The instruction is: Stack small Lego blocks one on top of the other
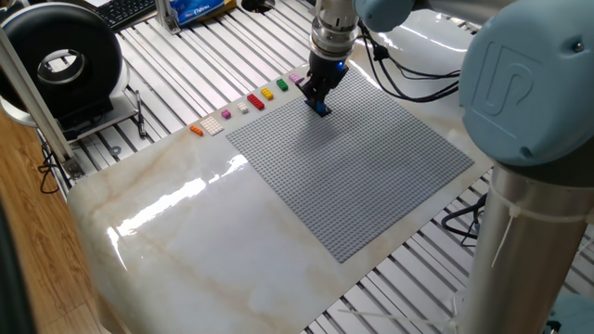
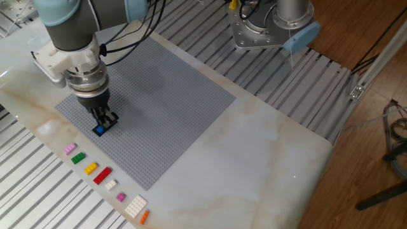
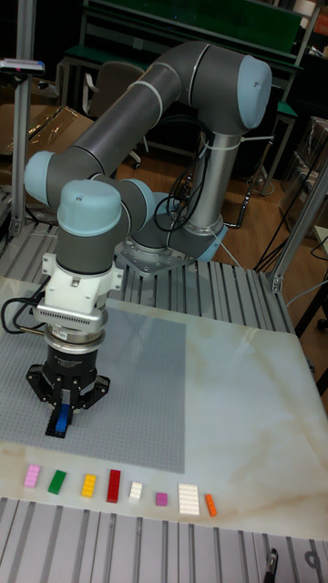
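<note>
My hand (image 3: 62, 412) stands upright over the baseplate (image 3: 137, 392), fingers closed on the blue block (image 3: 60, 422); the black block (image 3: 56, 430) lies directly beneath it.

In front of you the arm's black two-finger gripper (image 2: 102, 121) points straight down over the near-left corner of the large grey studded baseplate (image 2: 165, 95). A small blue Lego brick (image 2: 99, 130) sits over a black one, between the jaws; you cannot tell whether they touch it. Beside the plate's edge, on the pale marble tabletop (image 2: 254, 159), a row of loose bricks runs: pink (image 2: 69, 148), green (image 2: 78, 158), yellow (image 2: 91, 168), red (image 2: 102, 175), small white (image 2: 110, 184), purple (image 2: 121, 197), a wide white plate (image 2: 135, 206), orange (image 2: 144, 217).
</note>
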### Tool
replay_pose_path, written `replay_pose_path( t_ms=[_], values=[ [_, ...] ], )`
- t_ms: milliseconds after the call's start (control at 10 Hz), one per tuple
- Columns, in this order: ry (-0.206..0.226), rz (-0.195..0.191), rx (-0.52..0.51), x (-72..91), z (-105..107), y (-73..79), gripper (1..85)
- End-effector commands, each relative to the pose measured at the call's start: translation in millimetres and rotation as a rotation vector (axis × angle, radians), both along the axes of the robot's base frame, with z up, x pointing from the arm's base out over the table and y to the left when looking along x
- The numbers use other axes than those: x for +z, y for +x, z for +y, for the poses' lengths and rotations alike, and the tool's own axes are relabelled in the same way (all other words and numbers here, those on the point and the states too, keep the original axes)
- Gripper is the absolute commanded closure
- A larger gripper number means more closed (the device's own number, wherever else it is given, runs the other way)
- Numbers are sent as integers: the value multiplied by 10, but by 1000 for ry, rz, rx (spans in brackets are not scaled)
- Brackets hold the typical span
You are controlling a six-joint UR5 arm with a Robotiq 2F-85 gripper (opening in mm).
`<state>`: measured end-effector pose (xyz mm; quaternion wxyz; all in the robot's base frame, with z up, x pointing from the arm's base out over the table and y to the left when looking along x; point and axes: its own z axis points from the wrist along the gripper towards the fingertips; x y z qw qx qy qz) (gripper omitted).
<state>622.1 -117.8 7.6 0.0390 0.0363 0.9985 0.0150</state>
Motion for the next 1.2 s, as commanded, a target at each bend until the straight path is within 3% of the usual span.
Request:
replay_pose_path(
  t_ms=[0, 300, 1100],
  values=[
    [-19, 10, -11, 37, -40, -14, 647],
    [-15, -7, -25, 12, -30, 30, 693],
    [9, -45, -17, -17, 22, 149, 677]
  ],
)
